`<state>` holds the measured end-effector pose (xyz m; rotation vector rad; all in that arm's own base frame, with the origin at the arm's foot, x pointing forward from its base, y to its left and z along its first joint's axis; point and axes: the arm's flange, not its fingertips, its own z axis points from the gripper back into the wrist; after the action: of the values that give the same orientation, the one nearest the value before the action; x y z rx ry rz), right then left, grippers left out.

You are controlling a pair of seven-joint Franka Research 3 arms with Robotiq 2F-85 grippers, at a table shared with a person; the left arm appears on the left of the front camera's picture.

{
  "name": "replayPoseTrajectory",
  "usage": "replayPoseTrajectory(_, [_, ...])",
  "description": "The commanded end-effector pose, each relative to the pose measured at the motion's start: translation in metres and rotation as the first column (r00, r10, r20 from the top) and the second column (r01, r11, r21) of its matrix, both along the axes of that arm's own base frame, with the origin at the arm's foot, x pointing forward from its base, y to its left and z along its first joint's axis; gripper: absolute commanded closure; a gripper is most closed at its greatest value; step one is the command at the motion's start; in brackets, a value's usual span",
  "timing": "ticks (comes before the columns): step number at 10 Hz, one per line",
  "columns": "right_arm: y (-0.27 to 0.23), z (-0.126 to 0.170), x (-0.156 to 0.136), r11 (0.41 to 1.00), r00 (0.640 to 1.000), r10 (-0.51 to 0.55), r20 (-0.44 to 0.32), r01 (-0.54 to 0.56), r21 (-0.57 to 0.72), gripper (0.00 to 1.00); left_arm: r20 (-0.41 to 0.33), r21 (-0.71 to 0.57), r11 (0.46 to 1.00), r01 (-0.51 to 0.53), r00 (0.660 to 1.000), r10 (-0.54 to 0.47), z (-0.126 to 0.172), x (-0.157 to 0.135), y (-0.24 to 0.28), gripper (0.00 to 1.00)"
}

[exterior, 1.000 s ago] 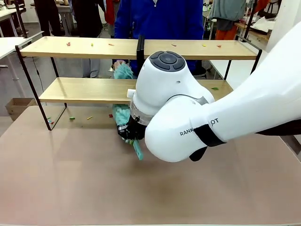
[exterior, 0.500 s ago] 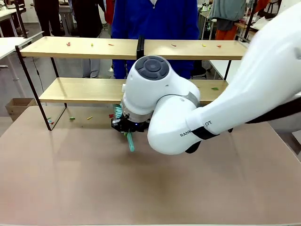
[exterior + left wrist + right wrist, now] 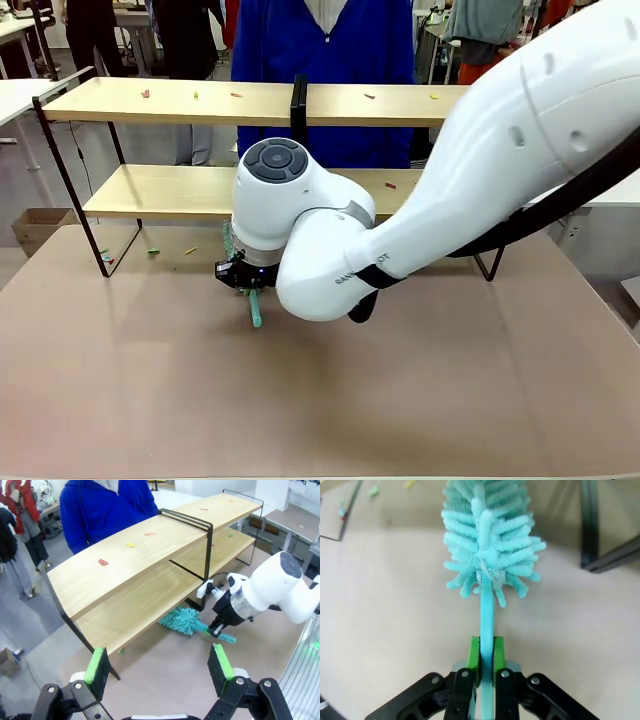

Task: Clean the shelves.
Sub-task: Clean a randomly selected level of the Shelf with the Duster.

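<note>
The shelves stand across the far half of the table, two light-wood boards in a black frame with a centre post. Small coloured scraps lie on the boards. My right gripper is low in front of the lower board, shut on the handle of a teal fluffy duster. The duster's head lies under the lower board of the shelves, near the table top. My right gripper pinches the thin handle between its green pads. My left gripper hangs open, high above the table's left end.
A person in a blue top stands behind the shelves. A few scraps lie on the brown table near the frame's left foot. A cardboard box sits on the floor at the left.
My right arm has swung to the left along the front of the shelves with the duster in its grip. The duster head has moved to the left under the lower board.
</note>
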<state>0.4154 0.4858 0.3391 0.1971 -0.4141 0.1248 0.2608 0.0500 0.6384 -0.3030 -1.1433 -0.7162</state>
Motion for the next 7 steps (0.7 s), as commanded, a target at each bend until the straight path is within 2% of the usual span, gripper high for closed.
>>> replayPoseTrajectory(1, [0.013,0.008,0.009,0.998,0.998,0.058,-0.001,-0.058,0.027,0.88,-0.002,-0.004,1.000,0.001,1.000,-0.001,-0.001,0.001,0.000,0.00])
replayPoseTrajectory(3, [0.025,0.008,0.012,0.989,0.991,0.136,-0.016,-0.135,0.060,0.88,-0.002,-0.004,1.000,0.001,1.000,-0.001,-0.001,0.001,0.000,0.00])
replayPoseTrajectory(5, [0.035,0.006,0.016,0.977,0.977,0.213,-0.033,-0.212,0.029,0.88,-0.002,-0.004,1.000,0.001,1.000,-0.001,-0.001,0.001,0.000,0.00])
replayPoseTrajectory(7, [0.042,0.005,0.018,0.963,0.964,0.265,-0.008,-0.264,0.058,0.88,-0.002,-0.004,1.000,0.001,1.000,-0.001,-0.001,0.001,0.000,0.00])
